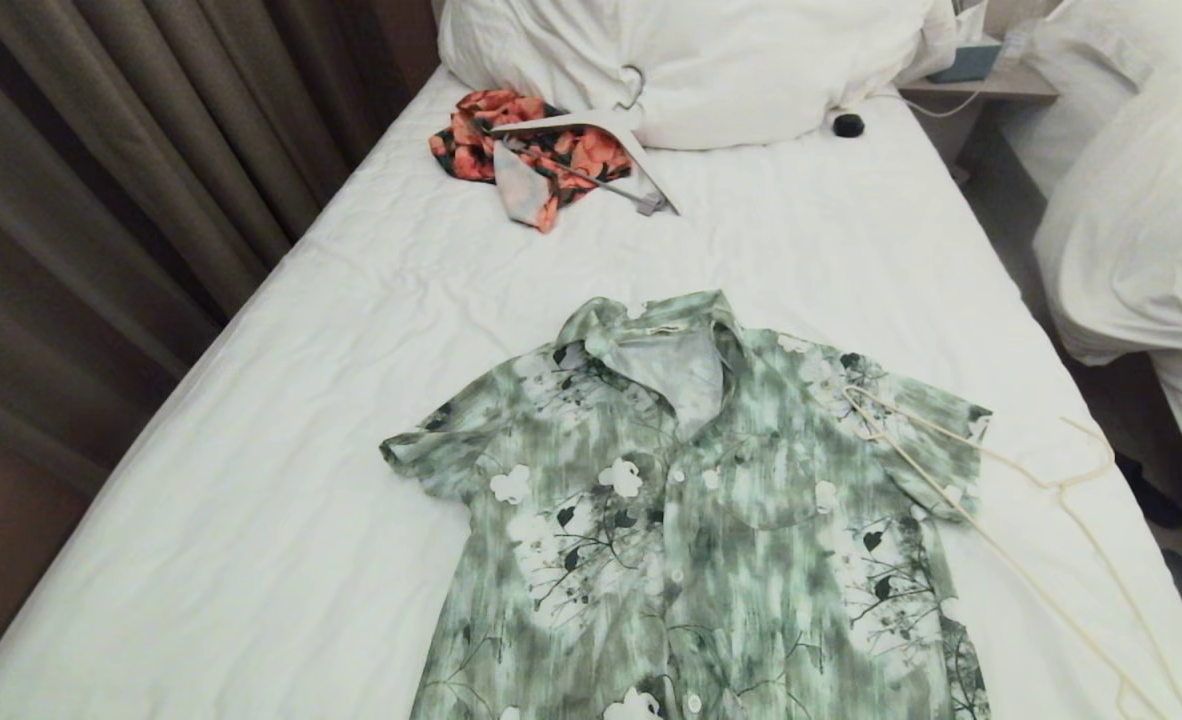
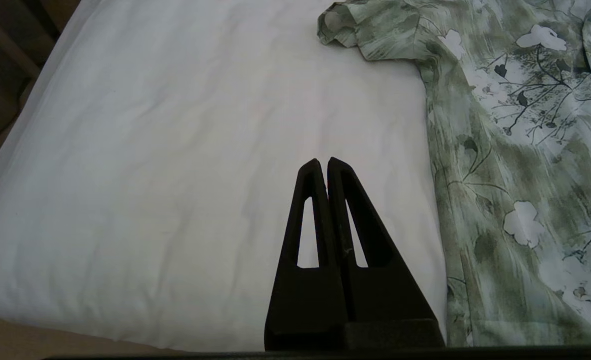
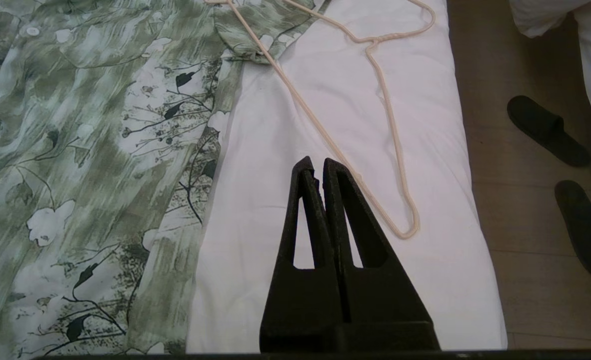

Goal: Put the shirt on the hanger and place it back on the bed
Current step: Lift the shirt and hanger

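Nothing started: both claws, left claw (image 2: 323,162) and right claw (image 3: 314,162), clenched empty; hanger (image 3: 325,135) probably just beyond the right claw, partly on the shirt (image 3: 100,125), needs grasping first.

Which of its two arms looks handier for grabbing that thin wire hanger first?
Probably the right: the right gripper hangs shut beside the hanger; the left gripper sees no hanger.

Curtain: heavy brown pleated drapes (image 1: 101,190) fill the left of the head view.
Floor: brown wood-look planks (image 3: 525,210), two black slippers (image 3: 548,131) on them.
Nightstand: pale shelf (image 1: 981,85), upper right.
Neighbouring bed: heaped white bedding (image 1: 1141,210), right edge.
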Robot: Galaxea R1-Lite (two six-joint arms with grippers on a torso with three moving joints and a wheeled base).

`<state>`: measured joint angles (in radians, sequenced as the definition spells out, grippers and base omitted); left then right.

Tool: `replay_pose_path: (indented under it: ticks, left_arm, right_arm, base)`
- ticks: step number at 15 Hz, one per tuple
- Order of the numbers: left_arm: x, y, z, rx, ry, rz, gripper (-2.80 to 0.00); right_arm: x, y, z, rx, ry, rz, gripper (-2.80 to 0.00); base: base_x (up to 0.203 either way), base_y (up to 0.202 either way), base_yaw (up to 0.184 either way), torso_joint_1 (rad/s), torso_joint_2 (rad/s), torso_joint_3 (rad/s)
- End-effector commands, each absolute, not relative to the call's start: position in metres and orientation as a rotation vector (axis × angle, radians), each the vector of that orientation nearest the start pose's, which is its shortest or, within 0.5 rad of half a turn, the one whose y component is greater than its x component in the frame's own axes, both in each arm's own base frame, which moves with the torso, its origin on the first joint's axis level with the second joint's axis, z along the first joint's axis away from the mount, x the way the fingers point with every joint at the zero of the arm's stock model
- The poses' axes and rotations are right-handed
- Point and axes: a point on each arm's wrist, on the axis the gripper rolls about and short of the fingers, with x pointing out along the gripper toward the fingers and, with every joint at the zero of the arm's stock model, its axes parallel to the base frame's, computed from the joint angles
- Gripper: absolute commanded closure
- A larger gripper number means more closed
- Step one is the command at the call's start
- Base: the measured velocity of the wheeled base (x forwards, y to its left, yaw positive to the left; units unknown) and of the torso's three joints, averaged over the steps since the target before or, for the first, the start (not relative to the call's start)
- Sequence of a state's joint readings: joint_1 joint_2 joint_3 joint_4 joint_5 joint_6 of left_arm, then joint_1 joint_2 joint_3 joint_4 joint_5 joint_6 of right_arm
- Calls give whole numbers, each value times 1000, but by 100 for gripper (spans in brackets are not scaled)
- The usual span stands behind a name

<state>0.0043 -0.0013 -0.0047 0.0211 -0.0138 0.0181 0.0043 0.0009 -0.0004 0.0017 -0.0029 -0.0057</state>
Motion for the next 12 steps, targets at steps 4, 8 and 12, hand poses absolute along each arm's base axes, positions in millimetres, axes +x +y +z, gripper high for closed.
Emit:
replay_pose_path:
  ticks: [4, 8, 12]
  left_arm:
    - [-23, 0, 75, 18, 17, -9, 0]
    - [-23, 0, 75, 18, 17, -9, 0]
    - [-23, 0, 75, 18, 17, -9, 0]
  right_arm:
    - [-23, 0, 75, -6, 3, 2, 0]
    - [-23, 0, 75, -5, 3, 2, 0]
    - [-23, 0, 76, -31, 2, 6, 0]
  base:
    - [0, 0, 0, 0, 0, 0]
    - [0, 0, 0, 0, 0, 0]
    - [0, 0, 0, 0, 0, 0]
